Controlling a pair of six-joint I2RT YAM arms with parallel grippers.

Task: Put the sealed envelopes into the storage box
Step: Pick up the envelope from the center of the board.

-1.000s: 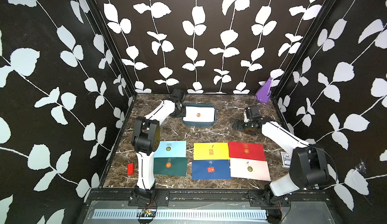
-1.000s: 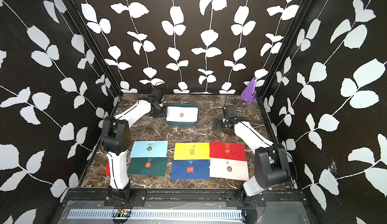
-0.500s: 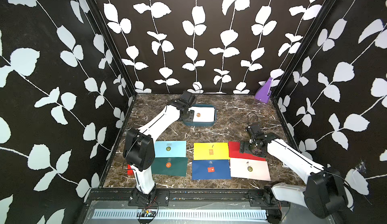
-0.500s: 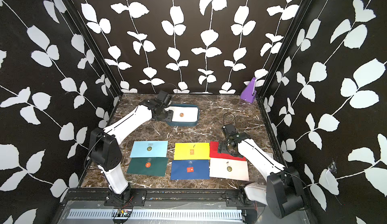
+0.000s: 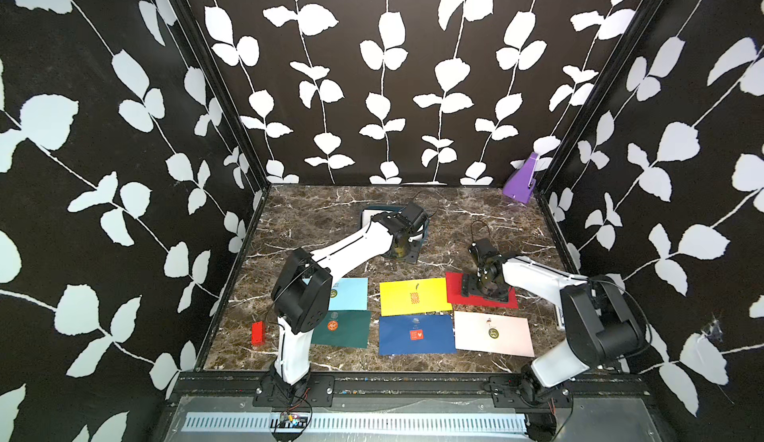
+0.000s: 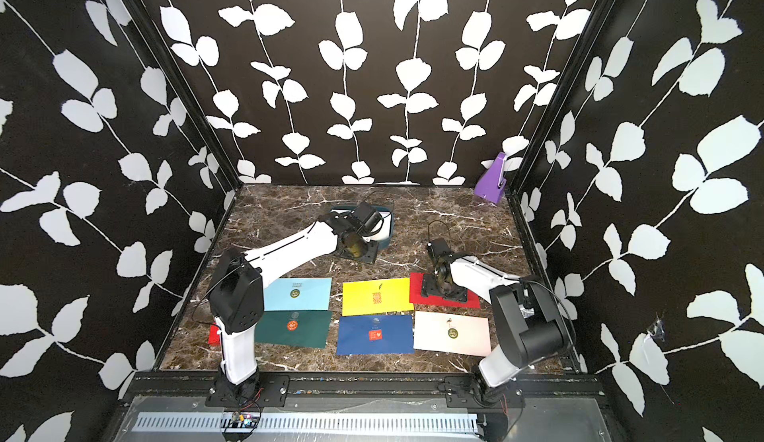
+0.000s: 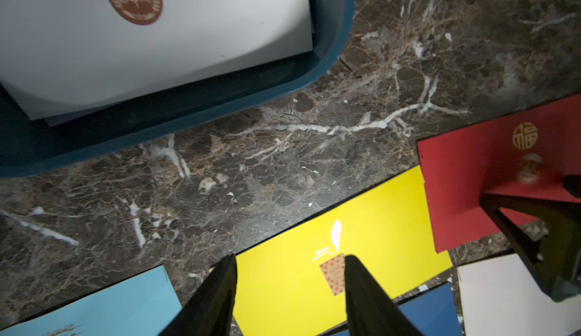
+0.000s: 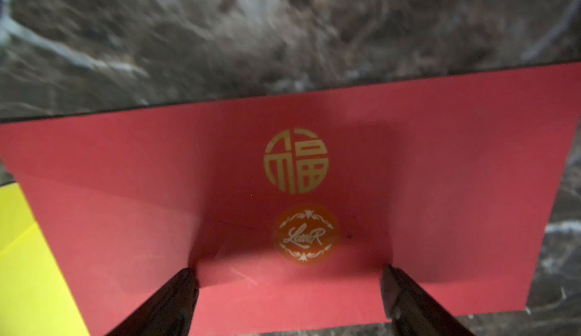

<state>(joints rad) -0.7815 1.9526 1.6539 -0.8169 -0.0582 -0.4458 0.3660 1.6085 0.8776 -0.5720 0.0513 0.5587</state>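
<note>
**Inspector:** Which step is in hand?

**Operator:** Pick-up of the red envelope. It lies flat on the bench, at the right end of the far row, just beside the yellow envelope. I have the right gripper directly over it. Its jaws are spread wide to either side of the seal sticker and hold nothing. Whether the tips touch the paper I cannot tell.

**Inspector:** The remainder?

**Operator:** Besides the yellow, four more lie flat and uncollected: the light blue envelope, dark green envelope, navy envelope and pale pink envelope. The storage box sits behind the rows. A white envelope lies on top inside it, with the edge of another beneath. The left gripper hangs at the box's near side, jaws partly apart and empty.

**Inspector:** Next move?

**Operator:** In my judgement, flat paper offers no edge to pinch. I must press down and close so the sheet buckles into the jaws, then lift and carry it over the rim. The left arm lies across the box and should clear first, or the arms may meet.

**Inspector:** Surface and room?

**Operator:** The bench has a dark marble pattern and looks smooth. Black walls with white leaf vines stand on three sides. A small red block sits at the left edge and a purple object in the far right corner, both off my path.
</note>
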